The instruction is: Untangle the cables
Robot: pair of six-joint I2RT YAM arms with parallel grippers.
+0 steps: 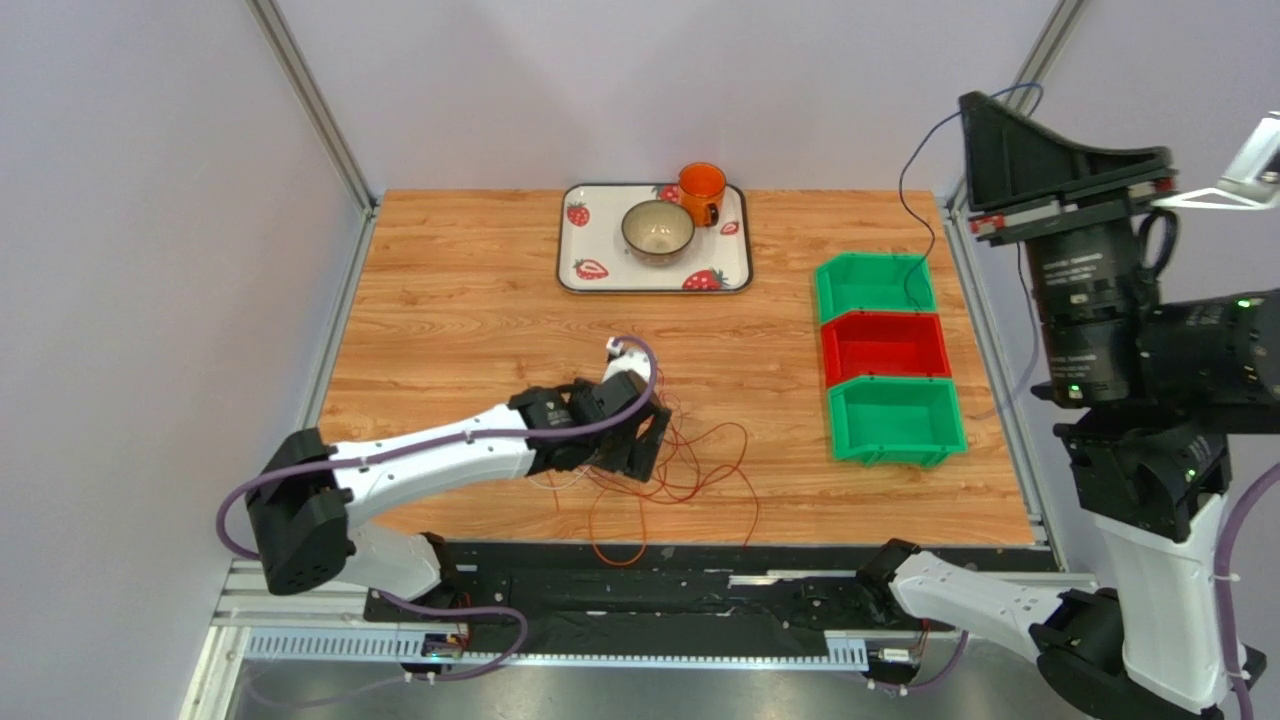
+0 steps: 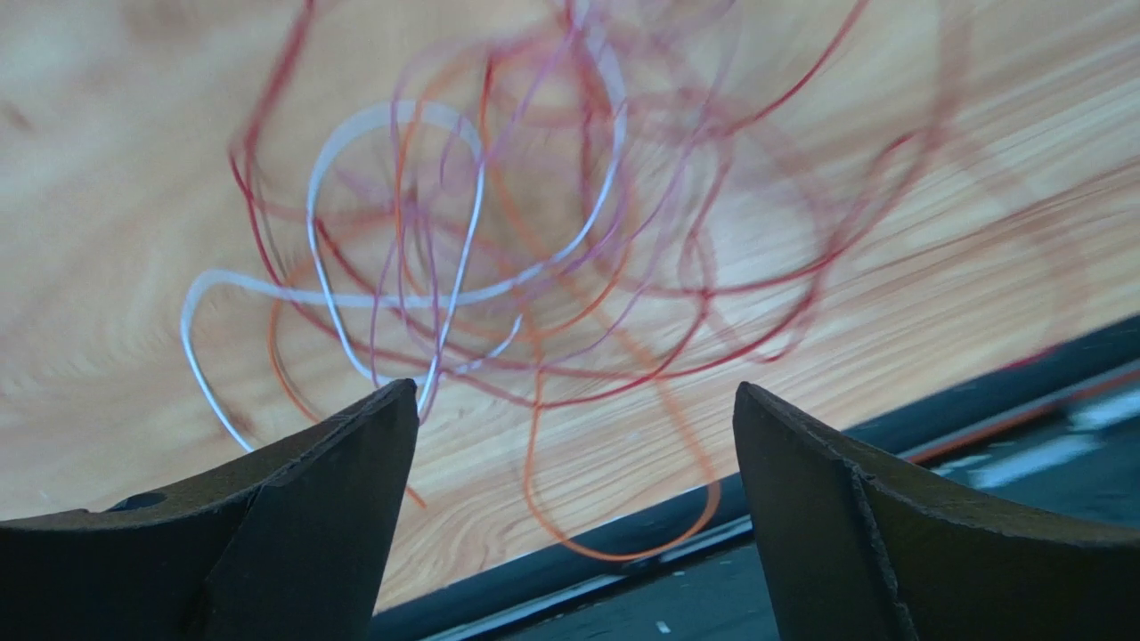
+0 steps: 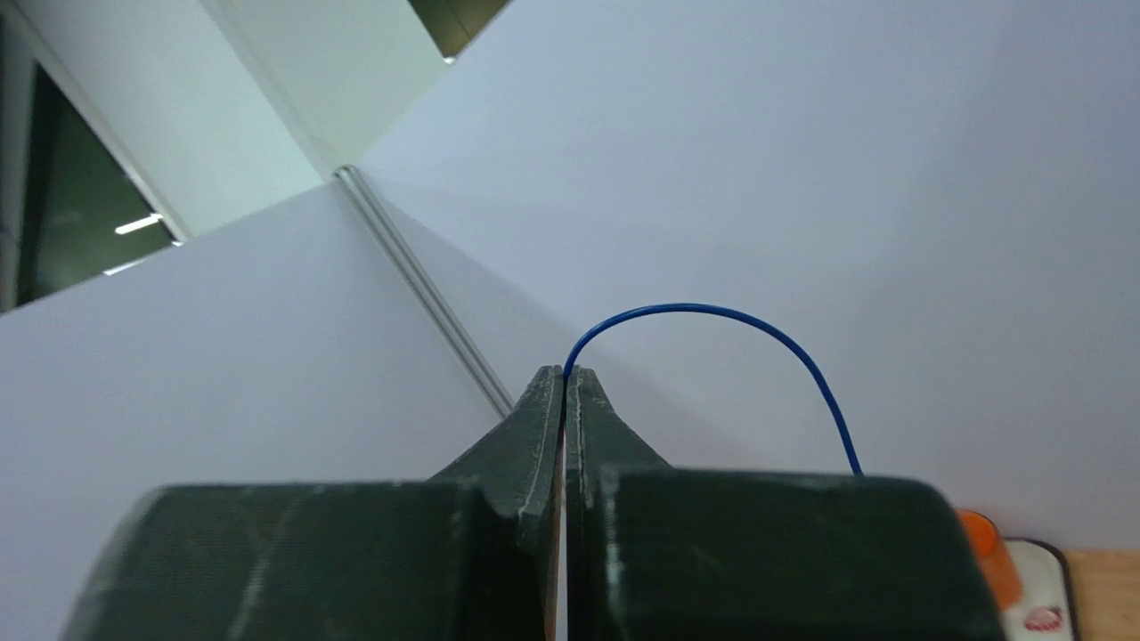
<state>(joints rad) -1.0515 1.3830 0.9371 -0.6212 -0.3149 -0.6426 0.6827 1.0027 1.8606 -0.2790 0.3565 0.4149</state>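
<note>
The cables [image 1: 688, 474] lie as a loose tangle of thin red, orange and white loops [image 2: 535, 267] on the wooden table near its front edge. My left gripper [image 1: 639, 444] hovers at the tangle's left side, open. In the left wrist view my left gripper [image 2: 576, 401] has nothing pinched, and an orange loop [image 2: 629, 548] lies below the gap, over the table's edge. My right gripper [image 1: 971, 111] is raised high at the right, shut on a thin blue cable [image 1: 906, 210] that hangs toward the far green bin. In the right wrist view my right gripper [image 3: 565, 381] pinches that blue cable [image 3: 709, 314].
A strawberry-pattern tray [image 1: 579, 248] at the back holds a bowl [image 1: 658, 230] and an orange mug [image 1: 700, 191]. A row of three bins stands at the right: green [image 1: 875, 285], red [image 1: 884, 347], green [image 1: 896, 419]. A dark rail [image 1: 706, 578] runs along the front edge.
</note>
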